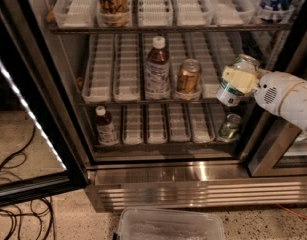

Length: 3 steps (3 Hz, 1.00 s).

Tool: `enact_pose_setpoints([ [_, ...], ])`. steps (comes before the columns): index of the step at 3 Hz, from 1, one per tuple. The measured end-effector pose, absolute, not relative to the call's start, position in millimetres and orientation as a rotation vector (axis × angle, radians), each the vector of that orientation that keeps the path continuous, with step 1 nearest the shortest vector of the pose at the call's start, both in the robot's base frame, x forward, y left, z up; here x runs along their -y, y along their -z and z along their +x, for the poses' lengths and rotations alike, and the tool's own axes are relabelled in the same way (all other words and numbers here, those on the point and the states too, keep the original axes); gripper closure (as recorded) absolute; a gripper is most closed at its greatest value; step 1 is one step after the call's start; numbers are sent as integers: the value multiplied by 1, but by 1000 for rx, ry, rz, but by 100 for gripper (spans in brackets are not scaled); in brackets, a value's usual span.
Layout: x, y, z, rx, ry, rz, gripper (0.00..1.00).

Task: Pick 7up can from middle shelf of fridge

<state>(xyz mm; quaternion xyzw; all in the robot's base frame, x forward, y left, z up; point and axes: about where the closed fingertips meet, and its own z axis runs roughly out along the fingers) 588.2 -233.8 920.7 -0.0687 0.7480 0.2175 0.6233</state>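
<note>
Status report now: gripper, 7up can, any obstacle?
Gripper shut on 7up can, right end of middle shelf. Can tilted. Copper can apart, to its left.

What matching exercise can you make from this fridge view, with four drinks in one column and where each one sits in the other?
Things:
1. 7up can
2. copper-orange can
3. small dark bottle
4. dark green can

Places:
A. lowest shelf, left end
B. clamped in the gripper, tilted, at the right end of the middle shelf
C. lowest shelf, right end
D. middle shelf, just right of the tall white-capped bottle

Pairs: 1-B, 2-D, 3-A, 4-C
</note>
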Motion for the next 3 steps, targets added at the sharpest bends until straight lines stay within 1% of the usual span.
enact_pose_setpoints([
  [1, 192, -949, 553, -1699, -640, -279, 100],
  [2, 163, -983, 523, -1648, -793, -375, 100],
  [3, 154, -982, 520, -1658, -808, -401, 100],
])
